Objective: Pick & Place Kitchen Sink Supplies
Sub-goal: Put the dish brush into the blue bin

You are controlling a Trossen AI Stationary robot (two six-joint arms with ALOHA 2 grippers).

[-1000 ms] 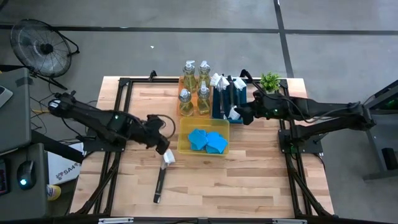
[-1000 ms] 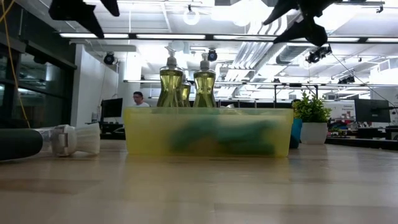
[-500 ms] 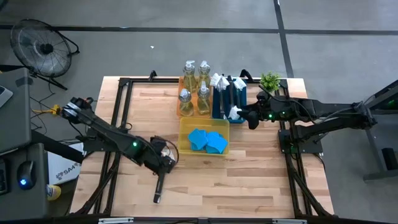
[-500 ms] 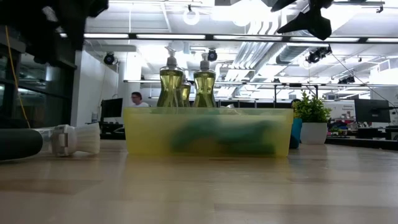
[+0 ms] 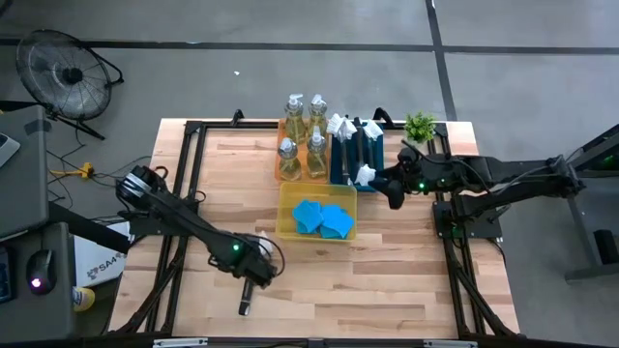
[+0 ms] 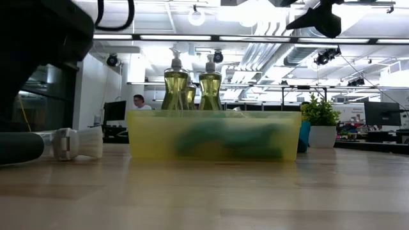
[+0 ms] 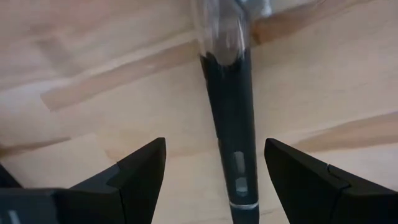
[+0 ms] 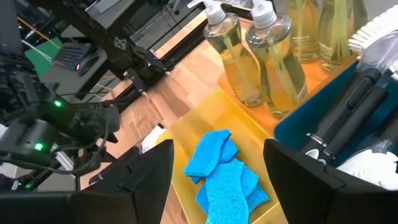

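A dish brush [image 5: 246,298] lies flat on the table near the front, with a black handle [image 7: 233,124] and a white head [image 6: 77,143]. My left gripper [image 5: 254,275] hangs over it, pointing down and open. Its two fingers [image 7: 142,174] stand on either side of the handle without touching it. My right gripper [image 5: 392,190] is open and empty, hovering at the right side of the teal tray [image 5: 340,176]. That tray holds more brushes [image 8: 348,106]. Soap bottles [image 5: 302,135] stand in the orange tray, and blue sponges [image 5: 324,218] lie in the yellow tray [image 5: 286,220].
A small green plant [image 5: 420,126] stands at the far right behind the teal tray. The three trays crowd the far middle of the table. Bare wood [image 5: 387,280] lies to the near right. Black frame rails [image 5: 184,174] run along both table sides.
My left gripper has swung toward the table's near edge and come down over the brush, its wrist rolling until the fingers straddle the handle. The brush has stayed where it lay.
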